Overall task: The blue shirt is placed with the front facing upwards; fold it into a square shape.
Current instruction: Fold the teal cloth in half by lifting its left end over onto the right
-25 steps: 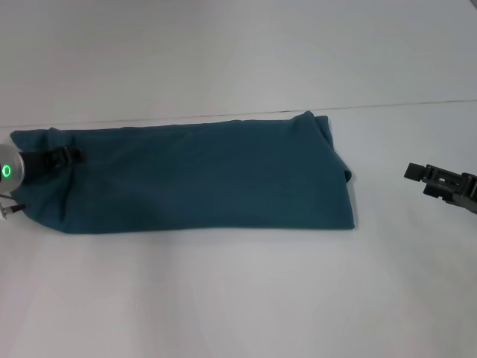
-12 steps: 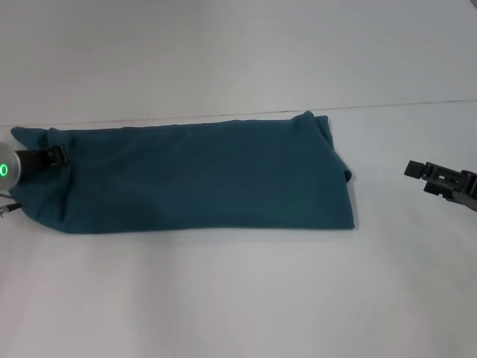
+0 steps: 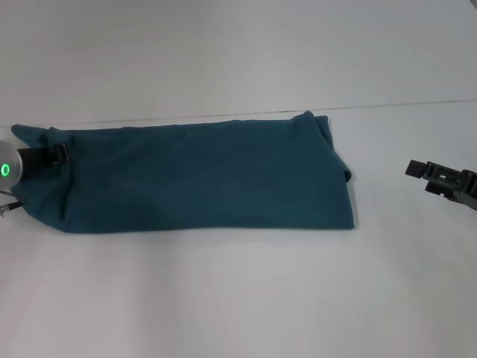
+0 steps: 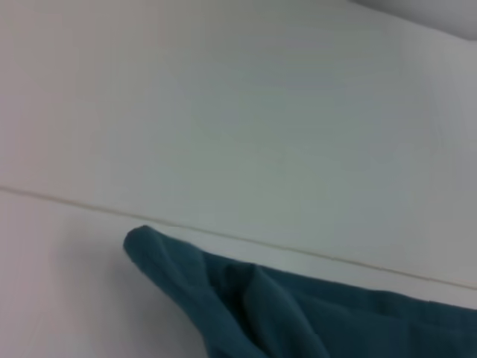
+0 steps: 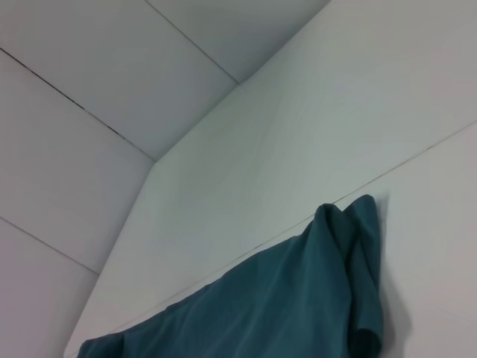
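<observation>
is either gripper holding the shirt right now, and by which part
The left gripper sits at the far-left corner of the blue shirt, but an actual grip cannot be told. The right gripper is apart, holding nothing.

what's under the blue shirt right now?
Only the white table shows around the blue shirt, which lies as a long folded strip. Anything beneath is covered, as are the lower fabric layers. The left end effector sits at its left end; the right end effector is apart.
</observation>
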`<action>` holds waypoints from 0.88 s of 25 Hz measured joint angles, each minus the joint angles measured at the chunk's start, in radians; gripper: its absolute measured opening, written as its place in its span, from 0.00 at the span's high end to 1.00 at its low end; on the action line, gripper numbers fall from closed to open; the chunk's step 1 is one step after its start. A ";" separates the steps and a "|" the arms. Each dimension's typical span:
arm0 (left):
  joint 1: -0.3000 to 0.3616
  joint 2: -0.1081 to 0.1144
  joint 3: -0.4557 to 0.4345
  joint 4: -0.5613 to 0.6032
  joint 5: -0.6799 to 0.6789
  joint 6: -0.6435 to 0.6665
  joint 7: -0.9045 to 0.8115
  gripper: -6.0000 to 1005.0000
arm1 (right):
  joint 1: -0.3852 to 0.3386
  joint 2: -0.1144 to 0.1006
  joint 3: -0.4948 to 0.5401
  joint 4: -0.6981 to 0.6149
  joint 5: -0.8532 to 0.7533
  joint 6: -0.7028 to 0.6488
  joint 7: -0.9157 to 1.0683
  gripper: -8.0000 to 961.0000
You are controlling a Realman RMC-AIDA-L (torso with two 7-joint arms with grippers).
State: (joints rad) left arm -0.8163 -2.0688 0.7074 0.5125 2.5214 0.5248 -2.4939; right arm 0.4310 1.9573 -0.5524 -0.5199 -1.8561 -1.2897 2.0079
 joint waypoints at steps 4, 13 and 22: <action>0.054 -0.052 0.001 0.130 -0.075 0.058 0.110 0.98 | -0.003 0.000 0.005 0.000 0.000 0.000 0.000 0.01; 0.096 -0.066 0.001 0.219 -0.252 0.215 0.269 0.98 | 0.002 -0.003 0.008 0.000 0.000 0.001 0.002 0.01; 0.079 -0.034 0.001 0.222 -0.243 0.221 0.217 0.97 | 0.003 -0.005 0.008 -0.007 0.003 0.001 0.009 0.01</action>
State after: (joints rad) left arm -0.7376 -2.1032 0.7089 0.7340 2.2784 0.7459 -2.2767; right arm 0.4345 1.9520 -0.5445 -0.5272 -1.8533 -1.2884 2.0166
